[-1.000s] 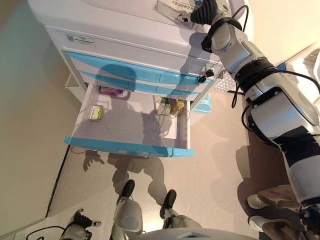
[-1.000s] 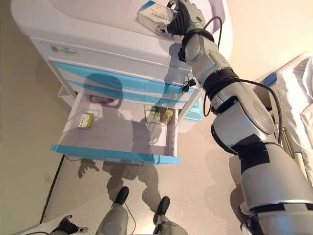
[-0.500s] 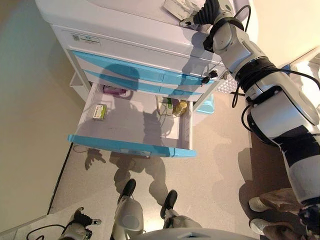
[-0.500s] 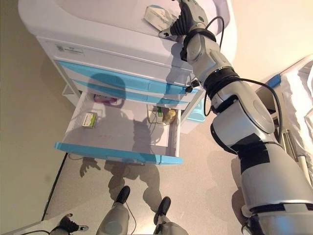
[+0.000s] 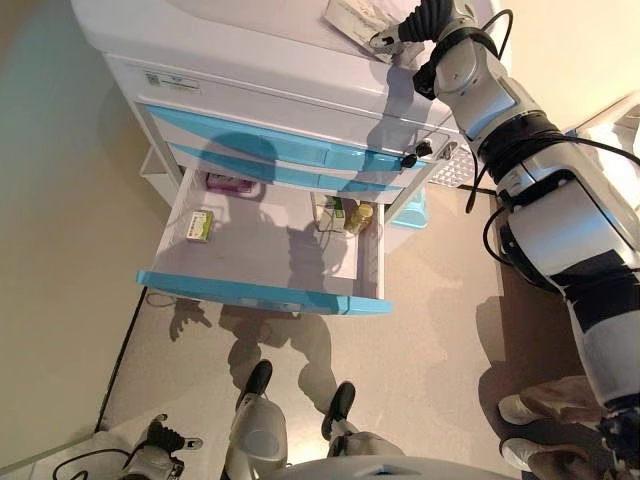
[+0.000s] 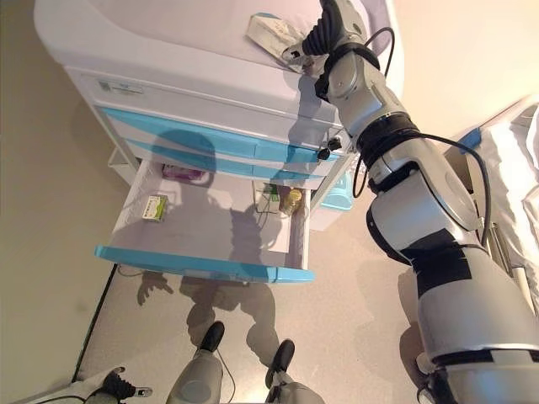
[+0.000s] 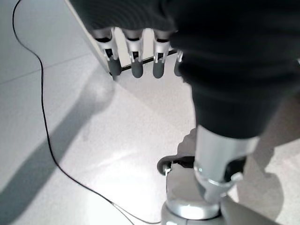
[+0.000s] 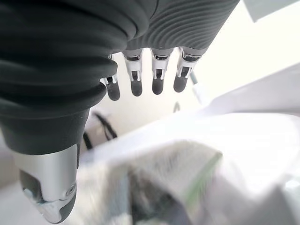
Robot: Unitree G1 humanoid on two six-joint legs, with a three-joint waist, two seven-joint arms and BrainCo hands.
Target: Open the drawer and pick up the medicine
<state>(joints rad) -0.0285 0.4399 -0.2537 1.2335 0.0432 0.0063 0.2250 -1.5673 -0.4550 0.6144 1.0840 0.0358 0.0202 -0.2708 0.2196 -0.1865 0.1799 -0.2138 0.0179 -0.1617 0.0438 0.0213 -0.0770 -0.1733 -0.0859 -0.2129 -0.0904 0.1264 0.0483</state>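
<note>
Left hand (image 7: 140, 56) hangs low at seven o'clock near the floor, fingers straight, holding nothing. Pulled-out white drawer with light-blue front (image 5: 262, 292) holds a small green-and-white medicine box (image 5: 199, 224) at nine o'clock. Right hand (image 6: 330, 25), fingers relaxed and empty, hovers at one o'clock just beside a white medicine packet (image 6: 269, 32) on the white cabinet's tabletop (image 6: 168, 38).
</note>
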